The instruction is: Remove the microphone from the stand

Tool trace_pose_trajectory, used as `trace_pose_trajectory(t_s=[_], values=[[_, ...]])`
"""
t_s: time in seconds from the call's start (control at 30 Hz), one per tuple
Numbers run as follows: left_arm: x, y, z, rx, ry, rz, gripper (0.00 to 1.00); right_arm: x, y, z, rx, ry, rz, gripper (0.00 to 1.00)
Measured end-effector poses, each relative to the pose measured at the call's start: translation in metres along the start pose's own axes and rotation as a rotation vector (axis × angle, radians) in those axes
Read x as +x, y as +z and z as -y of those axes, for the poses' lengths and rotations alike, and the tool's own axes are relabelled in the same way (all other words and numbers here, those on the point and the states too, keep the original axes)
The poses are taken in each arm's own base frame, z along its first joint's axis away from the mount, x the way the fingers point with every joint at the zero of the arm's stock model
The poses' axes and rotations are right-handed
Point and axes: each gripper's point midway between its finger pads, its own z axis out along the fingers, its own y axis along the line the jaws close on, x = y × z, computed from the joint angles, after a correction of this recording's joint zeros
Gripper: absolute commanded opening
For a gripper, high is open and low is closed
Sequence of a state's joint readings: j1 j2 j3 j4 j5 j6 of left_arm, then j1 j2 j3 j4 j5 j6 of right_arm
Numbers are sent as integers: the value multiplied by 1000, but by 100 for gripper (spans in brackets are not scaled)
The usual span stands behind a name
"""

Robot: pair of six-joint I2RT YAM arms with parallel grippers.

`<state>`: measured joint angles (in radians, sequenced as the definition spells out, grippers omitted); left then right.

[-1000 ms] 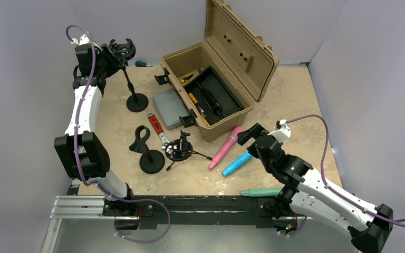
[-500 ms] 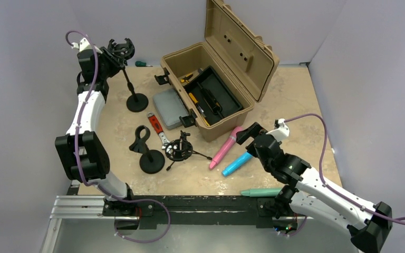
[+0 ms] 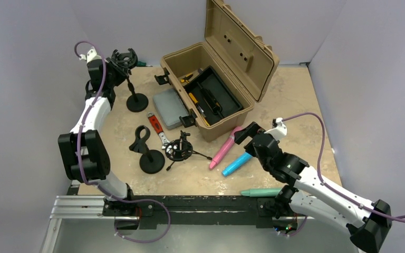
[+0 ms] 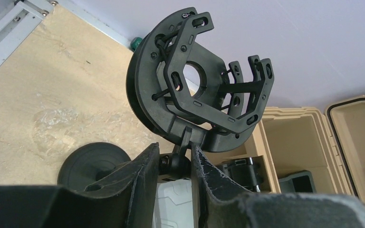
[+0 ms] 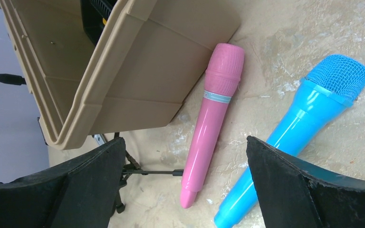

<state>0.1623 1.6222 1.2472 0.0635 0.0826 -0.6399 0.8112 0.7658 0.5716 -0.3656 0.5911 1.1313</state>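
Note:
At the back left stands a black stand (image 3: 137, 102) whose ring-shaped holder (image 3: 124, 56) carries no microphone. My left gripper (image 3: 117, 62) is shut on the stand's ball joint just under that holder (image 4: 204, 80), with the left gripper (image 4: 173, 149) fingers pressed on both sides of it. A pink microphone (image 3: 225, 147) and a blue microphone (image 3: 237, 164) lie side by side on the table. My right gripper (image 3: 246, 133) hovers open above them, and in its wrist view the pink microphone (image 5: 214, 114) and the blue one (image 5: 304, 123) lie between and under the right gripper (image 5: 184, 141) fingers.
An open tan toolbox (image 3: 216, 79) with a grey case (image 3: 170, 108) beside it fills the back middle. A clip stand (image 3: 148, 153), a small tripod mount (image 3: 180, 149) and a red-handled wrench (image 3: 156, 126) sit in front. A teal microphone (image 3: 261, 192) lies at the near edge.
My left gripper has shut on the stand's joint and moved down with the holder. The right arm has barely shifted and stays open.

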Motion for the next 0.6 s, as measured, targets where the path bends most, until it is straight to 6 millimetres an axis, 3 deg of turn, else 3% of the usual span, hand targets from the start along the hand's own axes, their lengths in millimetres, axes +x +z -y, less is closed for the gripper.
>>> trace_pose_trajectory(t_s=[0.37, 0.4, 0.5, 0.6], values=[[35, 17, -25, -77, -22, -98, 32, 0, -1, 0, -8, -21, -4, 99], [35, 17, -25, -80, -22, -100, 34, 0, -2, 0, -10, -26, -4, 99], [35, 15, -26, -91, -19, -111, 59, 0, -2, -2, -17, -53, -10, 99], [36, 8, -32, -131, -15, -137, 74, -4, -6, -11, -46, -89, -18, 99]])
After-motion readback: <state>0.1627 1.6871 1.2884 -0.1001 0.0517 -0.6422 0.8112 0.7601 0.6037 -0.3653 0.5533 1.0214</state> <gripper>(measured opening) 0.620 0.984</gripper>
